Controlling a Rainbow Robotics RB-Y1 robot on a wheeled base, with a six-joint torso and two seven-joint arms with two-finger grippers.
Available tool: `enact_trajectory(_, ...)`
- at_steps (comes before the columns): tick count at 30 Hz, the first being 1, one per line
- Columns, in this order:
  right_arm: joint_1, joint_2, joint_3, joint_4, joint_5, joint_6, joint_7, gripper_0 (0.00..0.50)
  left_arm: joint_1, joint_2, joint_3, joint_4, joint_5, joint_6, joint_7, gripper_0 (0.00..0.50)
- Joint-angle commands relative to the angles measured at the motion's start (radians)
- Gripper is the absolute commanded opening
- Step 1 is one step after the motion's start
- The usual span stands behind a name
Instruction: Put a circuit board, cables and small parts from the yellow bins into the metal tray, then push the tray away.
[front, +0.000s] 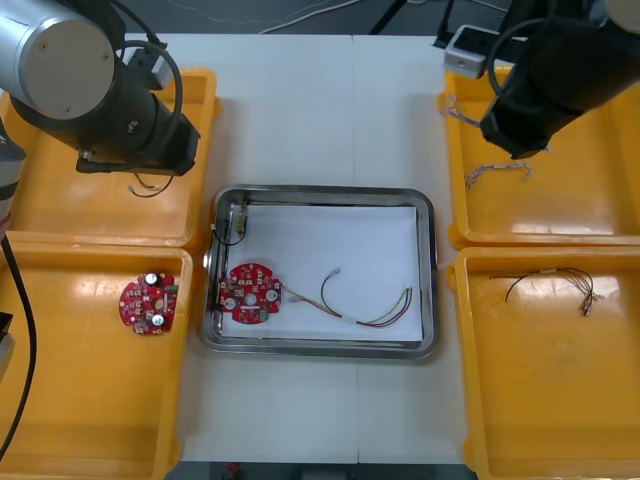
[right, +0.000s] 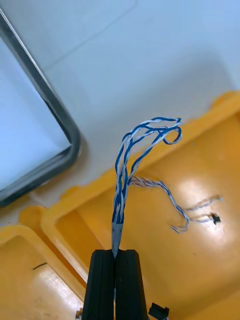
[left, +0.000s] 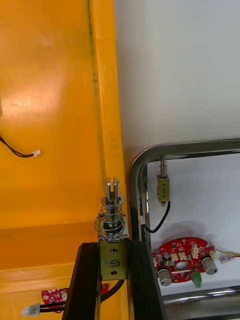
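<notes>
A blue and white cable is pinched in the right hand above a yellow bin; a small metal part is held in the left hand beside the metal tray.

A light table spread across the scene, its pale top crossed by a thin straight seam running from the far edge toward the near one. Beyond the far edge lay dark floor, where a white cord curved across. A narrow strip of the same dark floor showed past the table's near edge.
</notes>
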Motion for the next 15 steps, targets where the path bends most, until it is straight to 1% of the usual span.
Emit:
enact_trajectory(1,-0.037,0.061,0.097,-0.069,0.036,0.004,0.03,0.0,0.01,0.024,0.019,-0.038,-0.01,0.006,0.002,0.0)
enact_trajectory(7,-0.001,0.101,0.2,-0.116,0.075,0.004,0.036,0.0,0.01,0.024,0.019,-0.038,-0.013,0.006,0.002,0.0)
enact_trajectory(11,0.022,0.115,0.295,-0.148,0.086,-0.066,0.05,0.0,0.008,0.024,0.019,-0.038,-0.013,0.006,0.001,0.0)
enact_trajectory(12,0.022,0.115,0.295,-0.148,0.086,-0.066,0.05,0.0,0.008,0.024,0.019,-0.038,-0.013,0.006,0.001,0.0)
enact_trajectory(13,0.03,0.119,0.336,-0.156,0.088,-0.1,0.053,0.0,0.01,0.024,0.019,-0.039,-0.015,0.006,-0.001,0.0)
enact_trajectory(15,0.035,0.126,0.364,-0.156,0.089,-0.126,0.056,0.0,0.01,0.024,0.019,-0.039,-0.015,0.006,-0.001,0.0)
